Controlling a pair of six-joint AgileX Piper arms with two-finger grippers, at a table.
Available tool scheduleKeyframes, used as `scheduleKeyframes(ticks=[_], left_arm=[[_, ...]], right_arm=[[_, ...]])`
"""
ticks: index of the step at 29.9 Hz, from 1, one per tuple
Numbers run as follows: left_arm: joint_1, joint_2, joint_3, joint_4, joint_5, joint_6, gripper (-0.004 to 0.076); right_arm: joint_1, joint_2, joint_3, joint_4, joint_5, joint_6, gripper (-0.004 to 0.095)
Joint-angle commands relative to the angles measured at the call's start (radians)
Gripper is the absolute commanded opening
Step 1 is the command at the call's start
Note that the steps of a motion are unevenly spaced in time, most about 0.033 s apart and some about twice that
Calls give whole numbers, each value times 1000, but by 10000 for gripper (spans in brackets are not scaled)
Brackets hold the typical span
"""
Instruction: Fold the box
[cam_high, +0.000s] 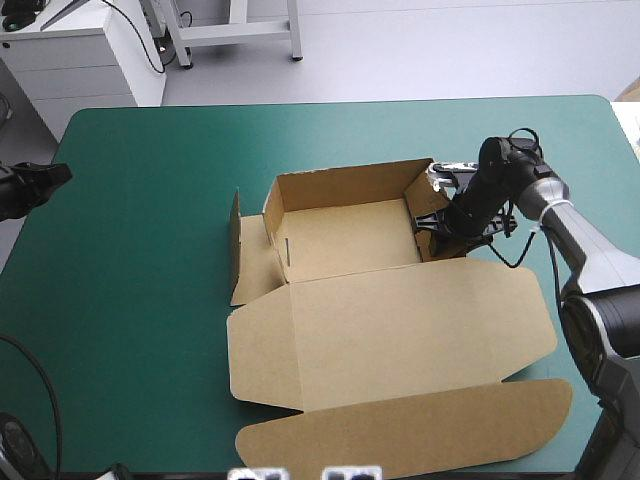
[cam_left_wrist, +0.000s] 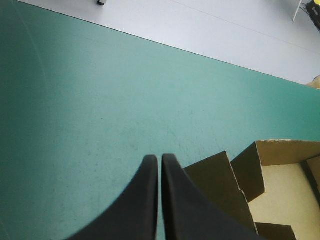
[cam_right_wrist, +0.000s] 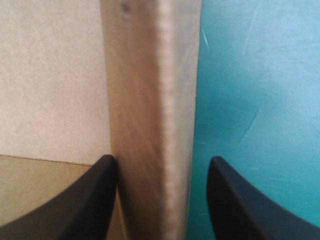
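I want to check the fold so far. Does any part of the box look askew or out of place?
Yes. The box has its left outer flap splayed out from the tray, untucked, while the right wall stands raised between the open fingers of the right gripper. No damage shows.

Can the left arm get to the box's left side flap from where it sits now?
Probably yes. Only bare teal-green cover lies between the left gripper and the flap; the right gripper straddles the opposite wall, well clear. The left gripper is shut and would need opening first.
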Motion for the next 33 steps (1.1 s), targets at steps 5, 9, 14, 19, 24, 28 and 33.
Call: scheduleKeyframes(ticks=[5, 9, 14, 19, 24, 28, 33], left_arm=[[-2, -28, -24, -79, -15, -35, 6], [-2, -28, -24, -76, -15, -35, 6], [-2, -14, -24, -58, -16, -35, 6], [-2, 59, -24, -62, -15, -35, 6], [-50, 159, -24, -103, -10, -44, 6], [-162, 221, -24, -107, -5, -42, 6], [-353, 278, -24, -107, -31, -42, -8]], right_arm=[[2, -51, -61, 6, 58, -159, -2], [-5, -52, -116, 22, 60, -186, -15], [-46, -107, -175, 17, 60, -220, -18], [-126, -201, -180, 170, 60, -261, -18], [-159, -249, -180, 359, 58, -354, -18], [-150, -249, -180, 478, 58, -373, -18], [-103, -241, -180, 466, 18, -388, -18]])
